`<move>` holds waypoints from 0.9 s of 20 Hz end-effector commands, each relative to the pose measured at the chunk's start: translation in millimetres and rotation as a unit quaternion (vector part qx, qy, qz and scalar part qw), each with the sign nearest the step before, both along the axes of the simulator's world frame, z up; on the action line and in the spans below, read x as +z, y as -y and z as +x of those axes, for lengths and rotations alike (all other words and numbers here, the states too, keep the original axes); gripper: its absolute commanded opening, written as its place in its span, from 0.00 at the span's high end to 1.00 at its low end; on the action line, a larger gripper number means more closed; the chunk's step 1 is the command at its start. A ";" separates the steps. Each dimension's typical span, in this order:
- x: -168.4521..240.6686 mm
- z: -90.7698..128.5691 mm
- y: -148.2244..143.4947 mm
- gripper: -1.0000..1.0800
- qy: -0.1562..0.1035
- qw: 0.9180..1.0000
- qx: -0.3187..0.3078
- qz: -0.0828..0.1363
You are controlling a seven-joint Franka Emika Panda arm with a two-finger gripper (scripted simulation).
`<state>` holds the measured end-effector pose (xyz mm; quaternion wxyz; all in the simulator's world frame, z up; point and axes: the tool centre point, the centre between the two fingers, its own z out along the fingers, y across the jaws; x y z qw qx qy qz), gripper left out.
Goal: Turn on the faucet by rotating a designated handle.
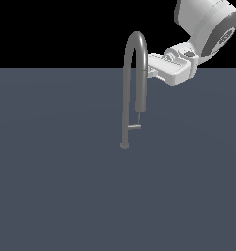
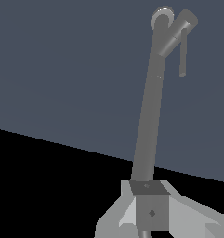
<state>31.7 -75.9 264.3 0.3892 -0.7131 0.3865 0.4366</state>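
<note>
Exterior view: a tall, slim grey faucet point(image 1: 135, 54) stands alone on a flat slate-blue surface point(image 1: 51, 186), a little right of the scene's centre; its stem rises from a small base, arches over in an upside-down U, and comes down on the exterior view's right as a shorter leg ending in a thicker spray head point(image 1: 141, 93); low on the stem, just below that head, a tiny light-grey handle point(image 1: 134, 127) juts sideways toward the exterior view's right; the white robot arm point(image 1: 207, 24) reaches in from the upper right, and its gripper point(image 1: 150, 66) sits high up against the arch, beside the shorter leg, well above the handle; the fingers are hidden behind the pipe here, so how far open they are cannot be told from this side.

Wrist view: the camera looks down along the faucet's pipe point(image 2: 148, 125), which runs from the grey gripper body away toward the far base; the fingertips are cut off at the picture's edge, so whether they clasp the pipe cannot be told; the handle point(image 2: 176, 35) shows far off near the base.

Judged from this, nothing touches the handle, so the turning appears not yet begun; the reach down to the lever, contact and the rotation all seem left to do.
</note>
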 end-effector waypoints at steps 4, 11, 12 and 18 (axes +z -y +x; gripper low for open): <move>-46.0 9.5 2.2 1.00 -0.060 0.996 -0.048 0.052; -93.3 12.9 -0.9 1.00 -0.120 0.983 -0.097 0.103; -98.2 12.9 -1.6 1.00 -0.126 0.981 -0.102 0.108; -115.6 12.3 -5.0 1.00 -0.147 0.974 -0.119 0.126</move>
